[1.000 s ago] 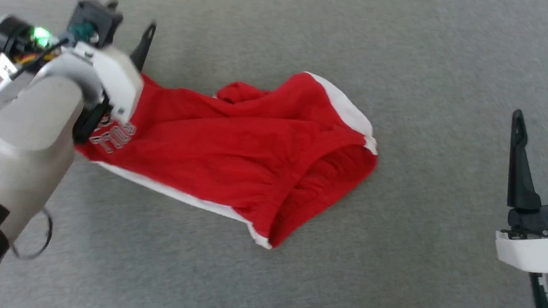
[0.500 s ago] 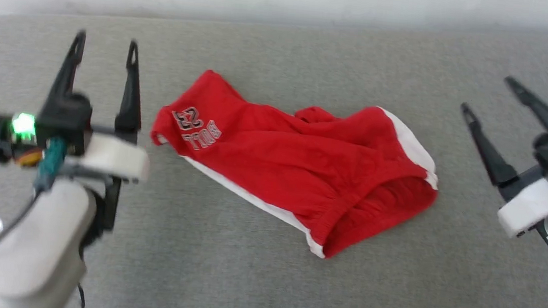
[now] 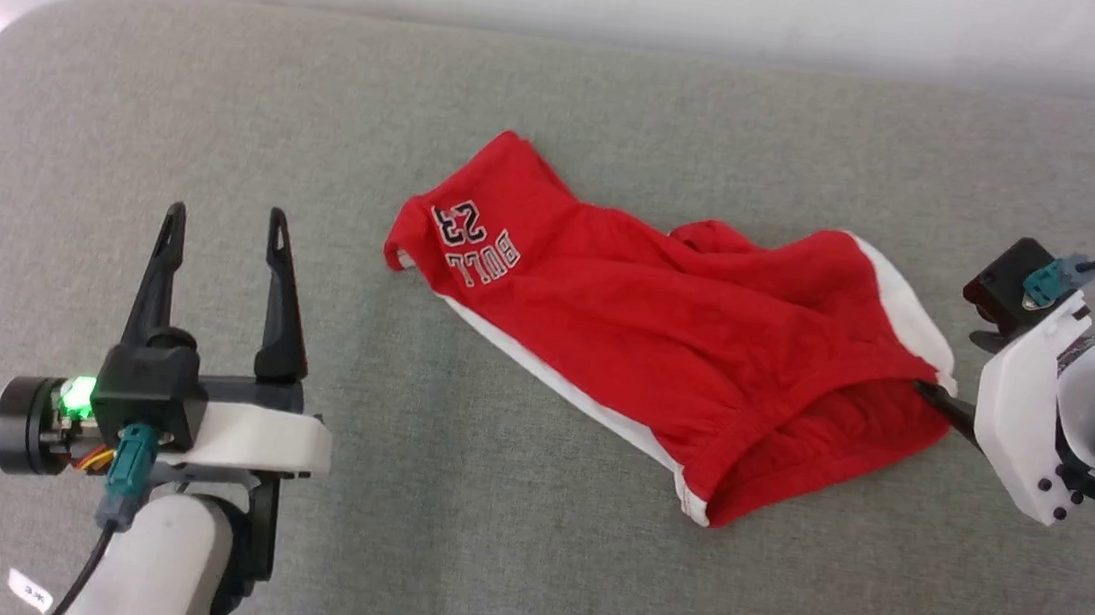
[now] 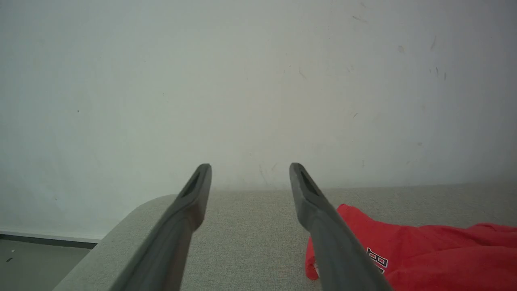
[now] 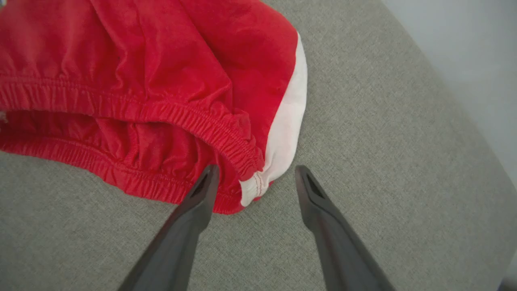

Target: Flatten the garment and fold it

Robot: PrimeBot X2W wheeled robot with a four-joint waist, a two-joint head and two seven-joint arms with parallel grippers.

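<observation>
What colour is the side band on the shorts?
White band on the red shorts; right wrist view shows it best.

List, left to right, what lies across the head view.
left claw, open → garment, red with the 23 print → right claw, open at the garment's white-banded corner.

Soft matt red cloth garment (image 3: 665, 339) on coarse grey woven fabric surface (image 3: 483, 563)

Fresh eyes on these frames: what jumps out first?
Bright-red shorts lie rumpled on the grey padded surface, "23" print at their left end. The right gripper, open, straddles the white-banded waistband corner; the left gripper stands open, clear of the cloth.
</observation>
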